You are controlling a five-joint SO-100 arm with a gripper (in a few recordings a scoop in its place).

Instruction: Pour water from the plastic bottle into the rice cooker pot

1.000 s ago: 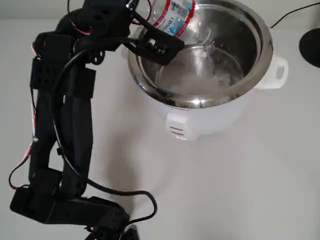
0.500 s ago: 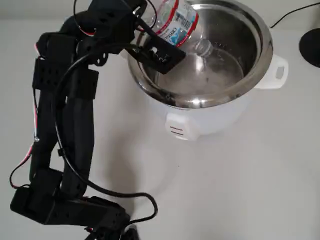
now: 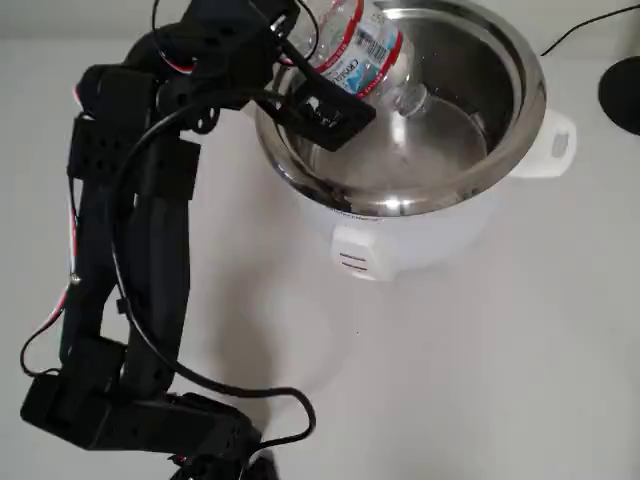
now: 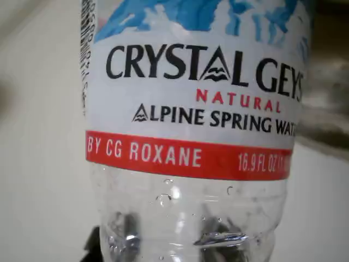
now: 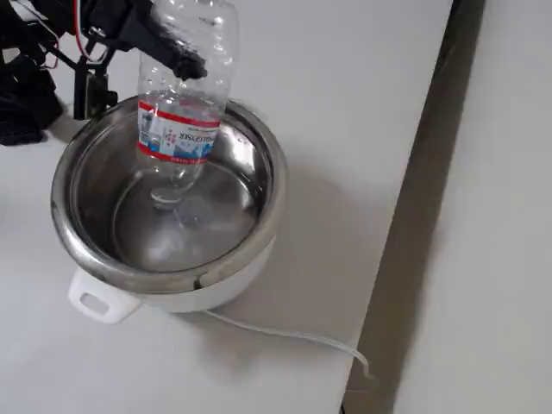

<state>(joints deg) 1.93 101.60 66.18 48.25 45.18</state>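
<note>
White table (image 3: 500, 350): one plastic bottle (image 3: 355, 45) upended over one rice cooker pot (image 3: 440, 185).

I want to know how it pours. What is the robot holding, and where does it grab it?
The gripper holds the plastic bottle upside down by its bottom end, above the label, mouth pointing into the rice cooker pot.

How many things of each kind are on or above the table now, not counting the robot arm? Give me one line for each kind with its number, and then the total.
Plastic bottle: 1, held upside down over the pot
Rice cooker pot: 1, steel, in a white cooker body
Black round object at the overhead view's right edge: 1, what it is cannot be told
Total: 3
</note>
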